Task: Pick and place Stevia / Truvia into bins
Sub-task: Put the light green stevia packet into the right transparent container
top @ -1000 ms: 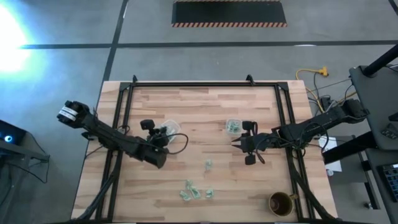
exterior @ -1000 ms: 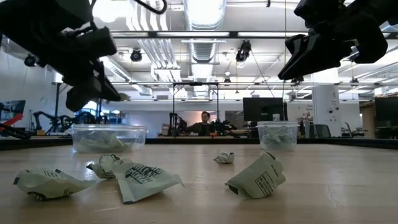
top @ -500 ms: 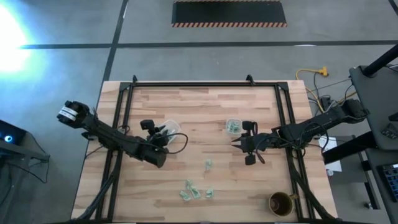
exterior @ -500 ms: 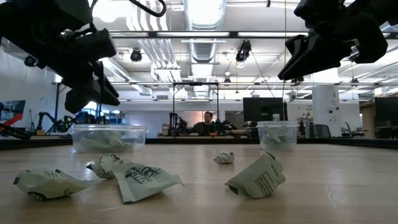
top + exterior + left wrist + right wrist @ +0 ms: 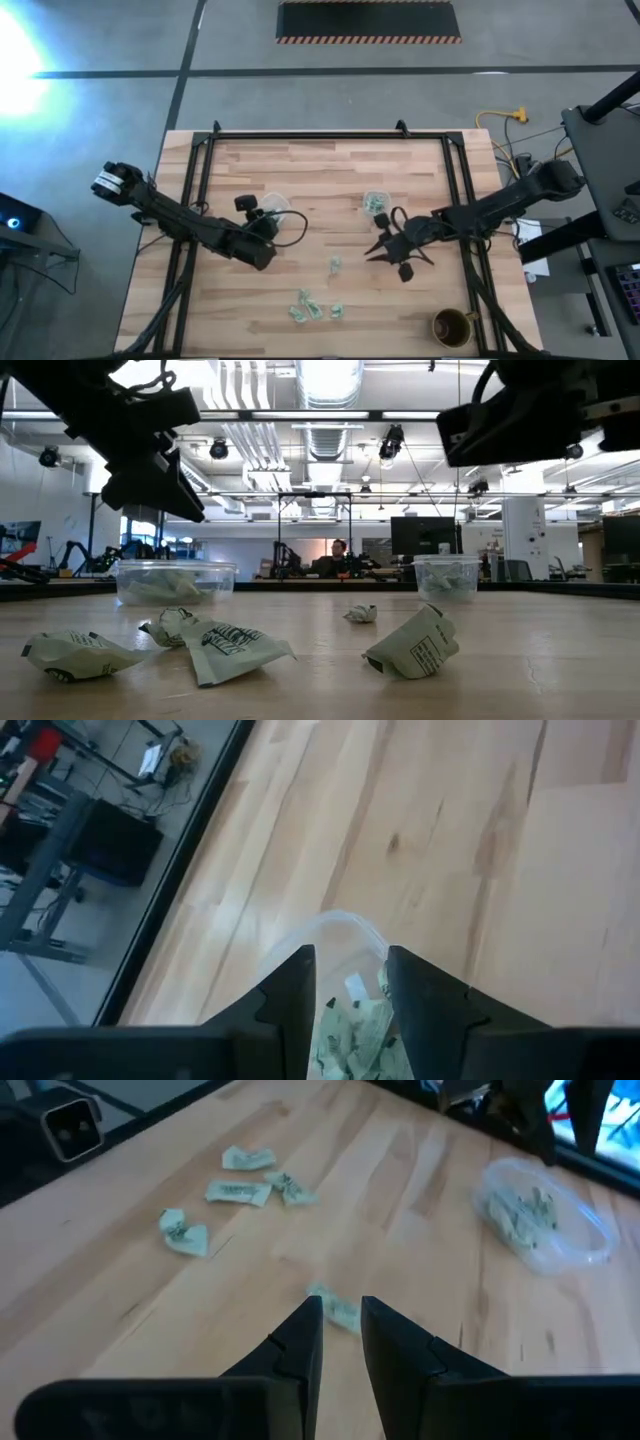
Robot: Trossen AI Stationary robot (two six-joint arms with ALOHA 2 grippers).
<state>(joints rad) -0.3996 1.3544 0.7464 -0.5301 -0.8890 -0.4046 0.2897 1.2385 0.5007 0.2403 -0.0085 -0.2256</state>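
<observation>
Looking down: a light wooden desk (image 5: 320,180) carries two dark robot arms, one reaching in from each side.
Left jaws (image 5: 268,214): hanging over the larger clear bin (image 5: 275,205), left of the desk's middle; the left wrist view shows the two fingers a narrow way apart with nothing between them, and the bin's rim (image 5: 330,925) just beyond their tips.
Larger bin contents: several green and white packets (image 5: 355,1020) lie inside; at desk height the tub (image 5: 176,582) shows a pale heap at its bottom.
Right jaws (image 5: 372,249): raised above the desk right of centre, pointing toward the middle; the right wrist view shows the fingers (image 5: 300,1342) slightly parted and empty.
Lone packet (image 5: 335,265): lies on the bare desk near the right jaws; in the right wrist view it (image 5: 335,1308) sits just beyond the fingertips.
Smaller bin (image 5: 376,204): stands near the right arm, behind its jaws, with packets inside.
Loose packets (image 5: 315,310): a crumpled cluster lies near the front edge, well apart from both bins; the low view shows them close up (image 5: 235,647).
Brown cup (image 5: 450,325): stands at the front right corner.
Background: a person (image 5: 338,558) sits far off in the room.
</observation>
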